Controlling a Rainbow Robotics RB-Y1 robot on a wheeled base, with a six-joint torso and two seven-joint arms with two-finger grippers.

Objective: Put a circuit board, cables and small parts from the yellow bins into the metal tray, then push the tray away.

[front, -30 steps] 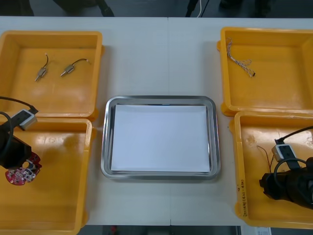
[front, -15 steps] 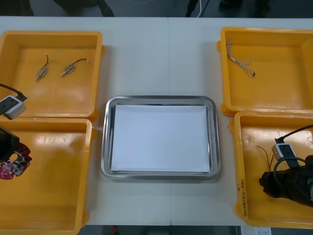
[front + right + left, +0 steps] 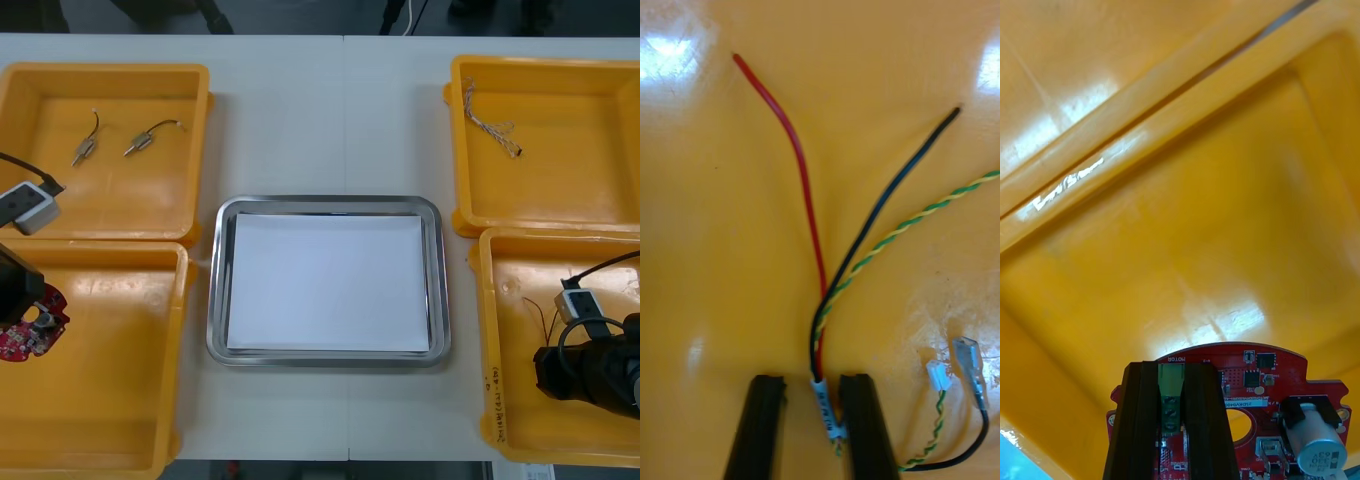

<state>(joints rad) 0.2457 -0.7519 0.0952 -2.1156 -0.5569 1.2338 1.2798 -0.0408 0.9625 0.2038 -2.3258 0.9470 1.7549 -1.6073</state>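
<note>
My left gripper (image 3: 1171, 371) is shut on the green connector of a round red circuit board (image 3: 1247, 390). In the front view that board (image 3: 22, 340) hangs at the far left over the near left yellow bin (image 3: 120, 400). My right gripper (image 3: 812, 382) is down in the near right bin (image 3: 490, 400), fingers closed in around the white-sleeved end of a cable bundle (image 3: 801, 180) of red, black and twisted yellow-green wires. From the front, the right gripper (image 3: 548, 375) covers most of that bundle. The metal tray (image 3: 215, 290), white inside, lies between the bins.
Two small metal parts (image 3: 85, 150) with short leads lie in the far left bin. A twisted cable (image 3: 490, 125) lies in the far right bin. A second black cable with a clear plug (image 3: 968, 360) rests beside my right fingers.
The right fingers have closed in around the cable bundle. The left gripper has risen with the board.
</note>
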